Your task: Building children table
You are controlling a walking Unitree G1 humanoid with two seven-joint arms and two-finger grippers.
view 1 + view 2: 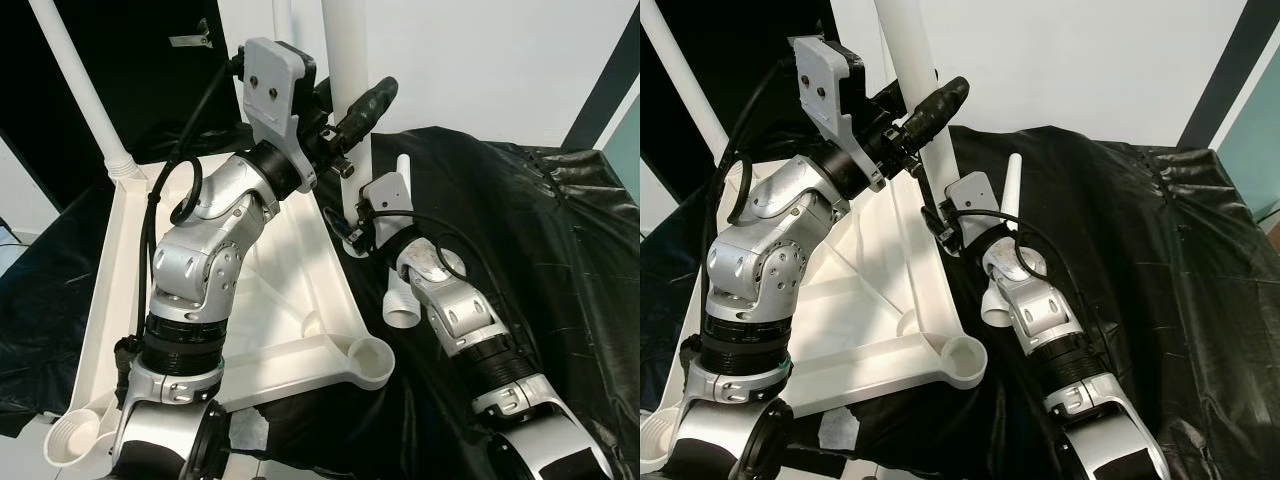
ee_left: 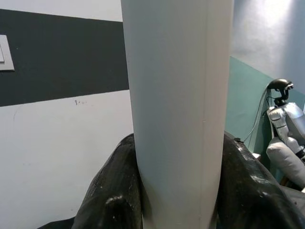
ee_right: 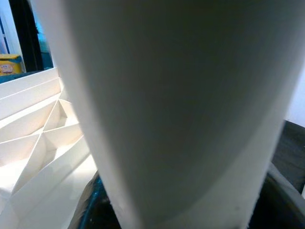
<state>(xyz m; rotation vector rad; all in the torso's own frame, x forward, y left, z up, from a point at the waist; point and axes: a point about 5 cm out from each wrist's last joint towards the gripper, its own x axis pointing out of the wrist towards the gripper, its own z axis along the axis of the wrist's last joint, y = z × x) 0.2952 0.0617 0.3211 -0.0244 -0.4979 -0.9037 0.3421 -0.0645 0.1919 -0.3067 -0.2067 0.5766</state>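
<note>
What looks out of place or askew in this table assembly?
One loose white leg lies on the black sheet beside the upturned tabletop, under the right arm. Both tools grip an upright leg. Nothing looks damaged.

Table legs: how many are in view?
3: corner leg standing far left on the tabletop; middle leg upright in the left gripper; loose leg lying under the right arm. More may be hidden.
</note>
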